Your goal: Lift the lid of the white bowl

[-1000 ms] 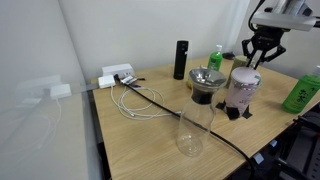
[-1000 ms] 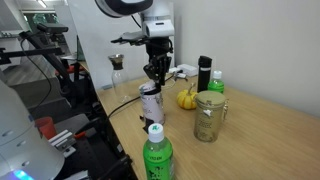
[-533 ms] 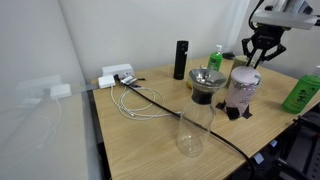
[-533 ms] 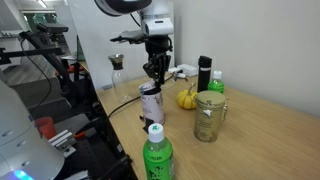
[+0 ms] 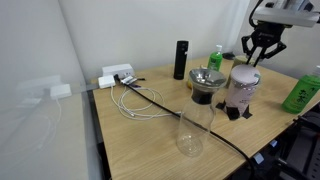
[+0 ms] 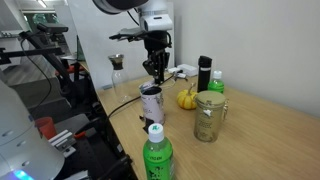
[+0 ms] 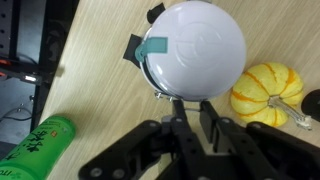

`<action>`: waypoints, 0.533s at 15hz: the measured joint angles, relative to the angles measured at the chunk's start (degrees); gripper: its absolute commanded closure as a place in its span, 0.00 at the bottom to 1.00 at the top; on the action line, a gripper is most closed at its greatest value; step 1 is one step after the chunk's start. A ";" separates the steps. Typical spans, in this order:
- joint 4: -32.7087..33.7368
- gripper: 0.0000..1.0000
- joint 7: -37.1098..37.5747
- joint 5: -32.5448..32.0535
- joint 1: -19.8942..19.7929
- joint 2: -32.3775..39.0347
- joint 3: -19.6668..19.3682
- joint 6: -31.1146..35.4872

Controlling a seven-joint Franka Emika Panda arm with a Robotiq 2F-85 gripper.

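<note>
The lid (image 7: 195,45) looks like smooth, faintly glossy plastic — the surface (image 7: 80,60) is pale wood-grain, matt. The carafe (image 5: 193,128) is clear glass (shiny), the green bottle (image 7: 35,150) glossy plastic.

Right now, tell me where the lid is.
In the wrist view, the lid tops the white bowl, just ahead of the gripper and left of the yellow gourd.

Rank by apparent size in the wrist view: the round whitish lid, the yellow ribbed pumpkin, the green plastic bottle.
1. round whitish lid, largest, though nearest the camera.
2. yellow ribbed pumpkin and green plastic bottle look alike; the bottle is cut off, so unranked.
</note>
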 measured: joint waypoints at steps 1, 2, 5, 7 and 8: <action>-0.02 0.94 0.01 -0.29 -0.02 -0.15 0.08 -0.08; -0.05 0.94 0.02 -0.57 -0.02 -0.28 0.12 -0.15; -0.27 0.94 0.03 -0.90 -0.02 -0.80 0.20 -0.30; -0.34 0.94 0.03 -0.90 -0.02 -1.07 0.27 -0.46; -0.34 0.94 0.03 -0.90 -0.02 -1.16 0.32 -0.54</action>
